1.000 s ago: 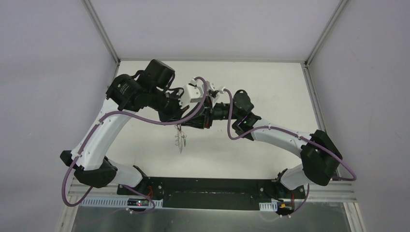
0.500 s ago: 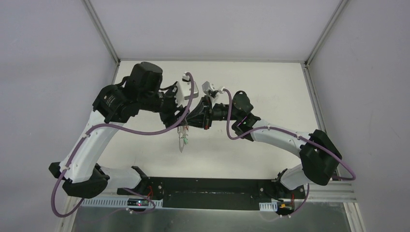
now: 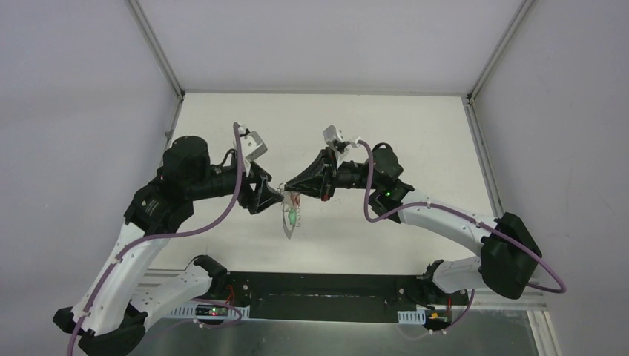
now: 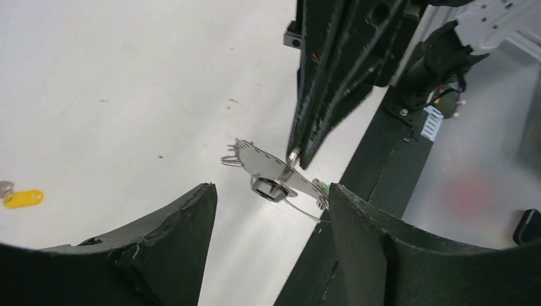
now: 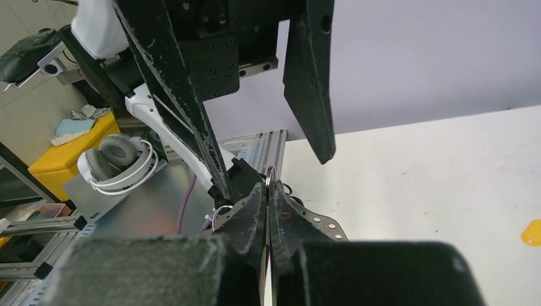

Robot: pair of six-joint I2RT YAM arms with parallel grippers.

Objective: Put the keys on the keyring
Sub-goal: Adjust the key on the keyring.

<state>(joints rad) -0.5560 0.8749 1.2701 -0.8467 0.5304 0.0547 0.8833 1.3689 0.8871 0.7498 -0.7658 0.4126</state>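
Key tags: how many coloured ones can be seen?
2. The yellow tag lies on the table, apart from both grippers; the green tag hangs in the bunch pinched by the right gripper. More may be hidden.

Robotics lab: walled white test table [image 3: 415,126], aluminium framing [image 3: 155,46].

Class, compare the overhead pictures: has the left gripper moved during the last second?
Yes. The left gripper has turned and opened, its fingertips still close to the right gripper.
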